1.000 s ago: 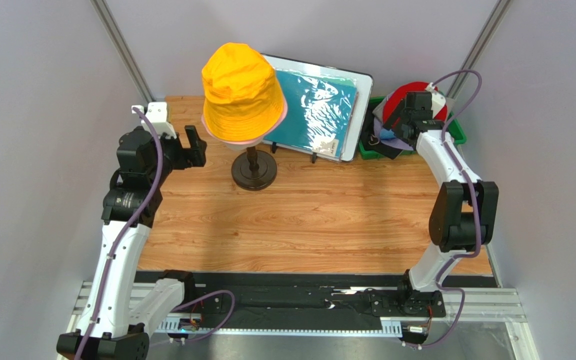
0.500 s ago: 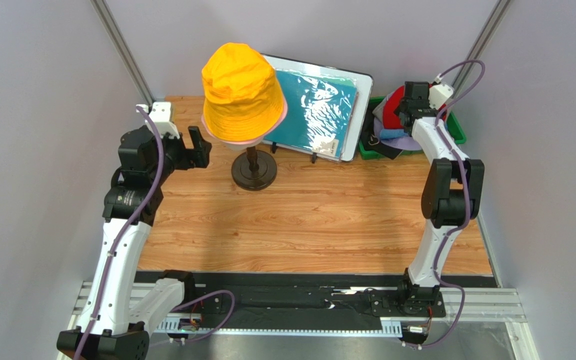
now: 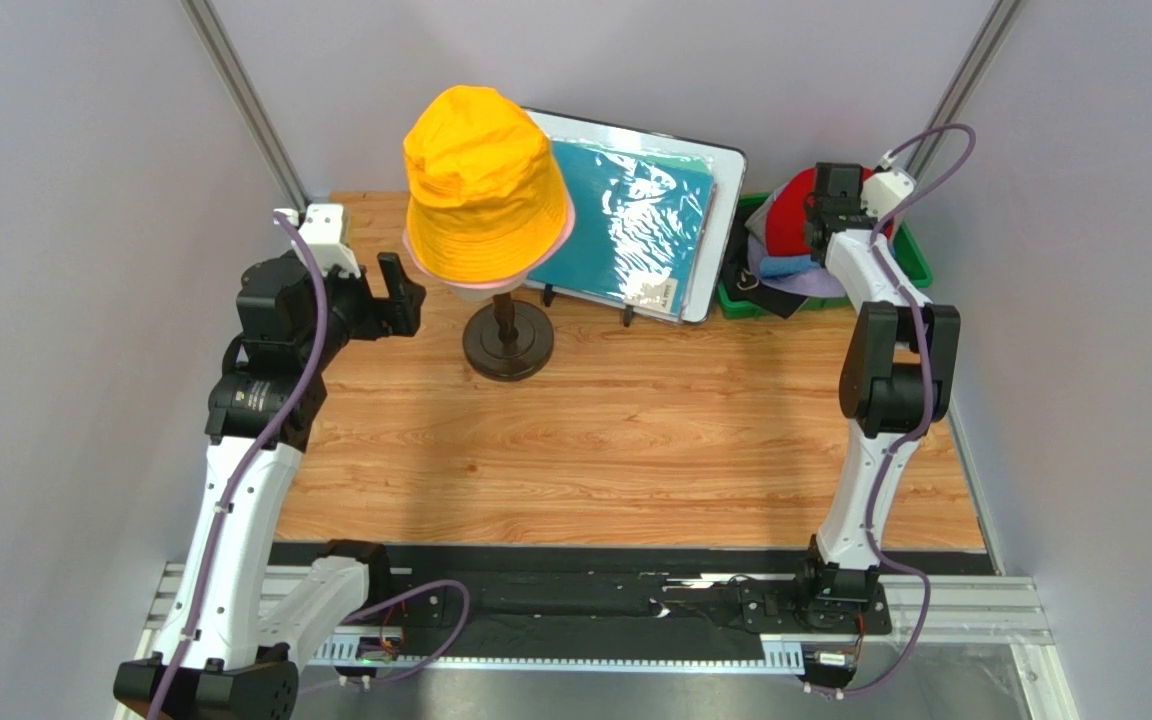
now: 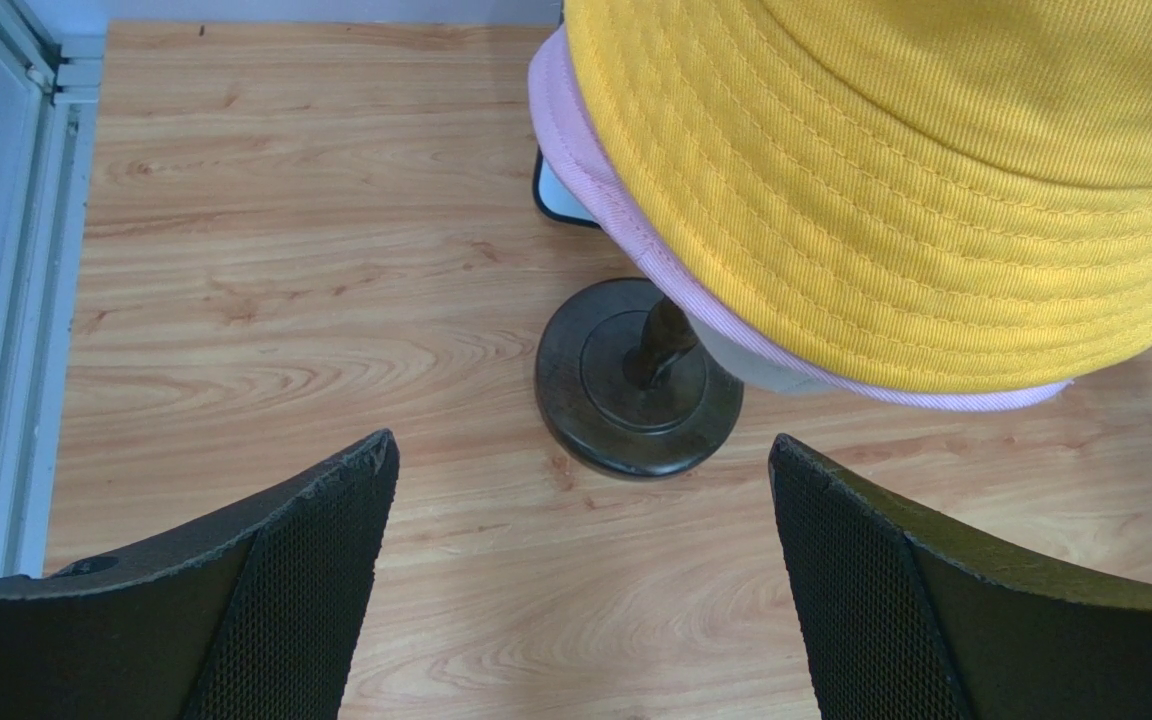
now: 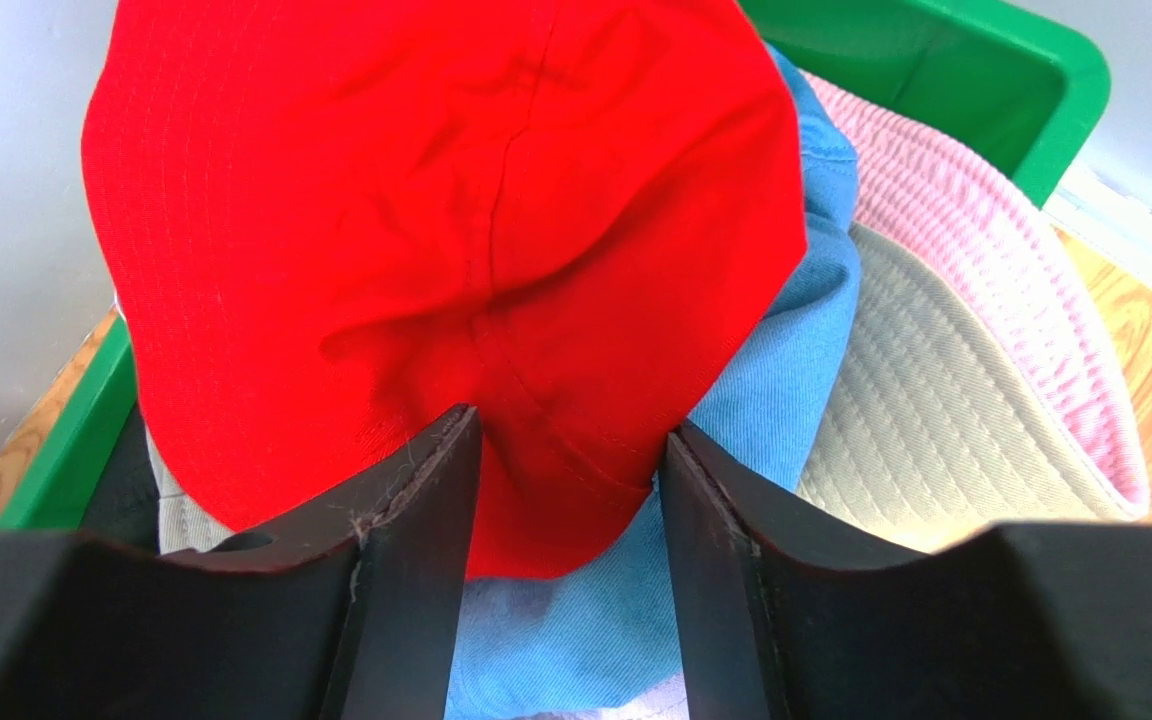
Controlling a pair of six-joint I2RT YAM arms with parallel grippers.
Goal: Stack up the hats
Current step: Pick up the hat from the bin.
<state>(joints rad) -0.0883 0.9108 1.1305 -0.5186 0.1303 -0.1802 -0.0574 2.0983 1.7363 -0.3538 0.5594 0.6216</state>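
Left gripper: I see the left gripper (image 3: 399,293) held wide open with nothing in it, above the wooden table (image 3: 612,435) and just beside the mannequin stand.
Stack so far: the orange-yellow hat (image 3: 480,180) sits on top of the pink hat (image 4: 597,165), whose brim shows beneath it. Both are up on the stand with the dark round base (image 4: 635,375).
Right gripper: I have the right gripper (image 5: 567,435) down in the green bin (image 5: 988,75) at the far right corner. Its fingers straddle a fold of the red hat (image 5: 447,225), and both touch the cloth. I cannot tell whether they are clamped.
Bin contents: the red hat lies on top, with the blue hat (image 5: 778,375) under it and the beige hat (image 5: 913,435) beside that.
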